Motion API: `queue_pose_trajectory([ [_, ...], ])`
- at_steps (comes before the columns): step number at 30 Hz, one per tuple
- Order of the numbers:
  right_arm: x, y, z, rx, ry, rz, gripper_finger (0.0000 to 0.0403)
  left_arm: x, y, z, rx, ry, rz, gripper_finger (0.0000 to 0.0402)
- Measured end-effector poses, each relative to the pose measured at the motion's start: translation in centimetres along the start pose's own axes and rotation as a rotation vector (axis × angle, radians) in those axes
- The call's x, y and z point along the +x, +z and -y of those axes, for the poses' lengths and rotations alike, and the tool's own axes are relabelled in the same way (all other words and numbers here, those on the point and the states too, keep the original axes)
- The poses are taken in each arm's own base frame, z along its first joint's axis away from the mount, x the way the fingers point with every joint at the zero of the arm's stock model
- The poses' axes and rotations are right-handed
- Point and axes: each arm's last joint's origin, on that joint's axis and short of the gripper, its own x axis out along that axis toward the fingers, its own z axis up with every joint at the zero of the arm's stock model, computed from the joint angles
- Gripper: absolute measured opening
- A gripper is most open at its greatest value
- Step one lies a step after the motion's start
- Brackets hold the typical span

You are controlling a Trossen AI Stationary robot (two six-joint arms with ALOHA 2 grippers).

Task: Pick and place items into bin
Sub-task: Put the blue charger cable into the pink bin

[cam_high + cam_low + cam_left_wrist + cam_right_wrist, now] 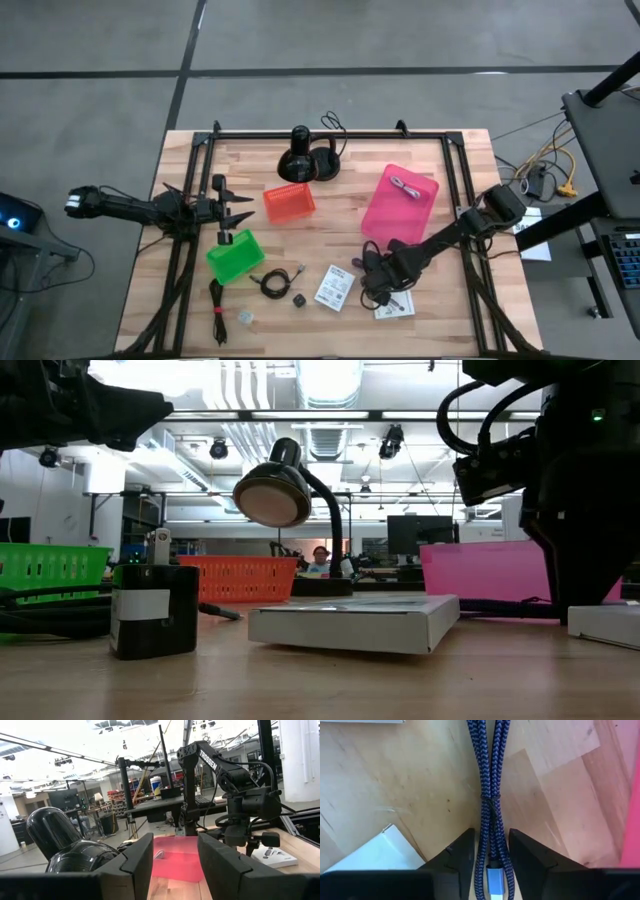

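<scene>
The purple braided strap (490, 770), doubled and tied at its middle, lies on the wood and runs in between my right gripper's (492, 845) fingers. That gripper (372, 283) is low over the table beside a white printed card (395, 306). A second card (333, 288), the black coiled cable (270, 283), the tiny black cube (298, 299) and a small clear piece (245, 317) lie flat on the table. My left gripper (236, 213) hangs open above the green bin (236, 256), touching nothing. My right gripper is closing on the purple strap between its two fingers, just below the tie (490, 827). It comes from above, pointing down, and the fingers lie one on each side of the strap's length. The strap's far part (489, 750) rests on the table.
A pink bin (400, 205) with a grey item (405, 187) inside stands right of centre, and an orange bin (289, 202) at mid-table. The black lamp (305, 155) sits at the far edge. A black cord (216, 312) lies near the left front. Metal frame rails flank both sides.
</scene>
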Motion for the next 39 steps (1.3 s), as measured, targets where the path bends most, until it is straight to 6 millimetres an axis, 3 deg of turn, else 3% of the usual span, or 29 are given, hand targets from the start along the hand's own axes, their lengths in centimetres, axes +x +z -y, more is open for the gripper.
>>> queue_pose_trajectory([
  [12,0.0,0.0,-0.1,-0.028,0.014,-0.011,0.0032,0.0,0.0,0.0,0.0,0.0,0.0,0.014],
  [21,-0.3,-0.1,0.0,-0.065,0.044,-0.051,0.0026,0.0,0.0,0.0,0.0,0.0,0.0,0.014],
  [39,-3.7,0.9,-0.7,-0.167,0.046,0.026,0.0025,0.0,0.0,0.0,0.0,0.0,0.001,0.014],
])
